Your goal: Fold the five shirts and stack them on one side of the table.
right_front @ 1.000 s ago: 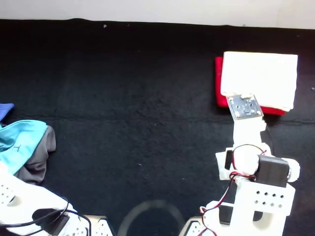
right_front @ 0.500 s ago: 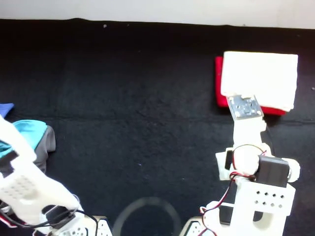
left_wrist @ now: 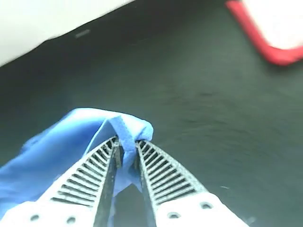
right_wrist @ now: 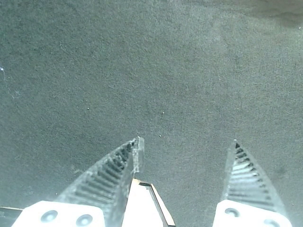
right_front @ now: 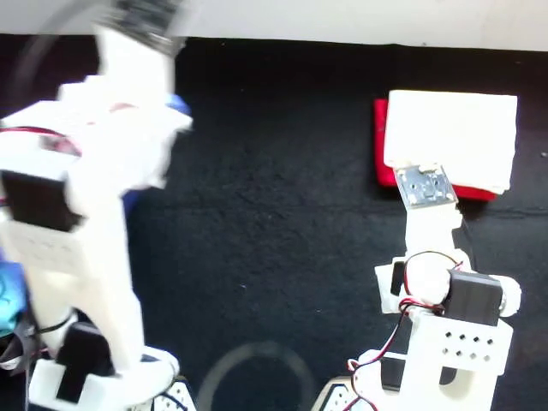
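Up off the table swings the left arm, now towering well to the left of the white shirt. The left gripper has its fingers pinched on a fold of the blue shirt, which drapes from the tips. A teal shirt peeks out beside that arm's base. Just beside the white shirt, which lies folded on the red shirt, the right gripper hangs with fingers spread over black cloth.

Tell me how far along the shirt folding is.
Two look done: a folded white shirt lies on a red shirt on the right arm's side. In hand: the left gripper is shut on a blue shirt. Left: that one, plus teal fabric at the high view's left edge. The right gripper is open, empty.
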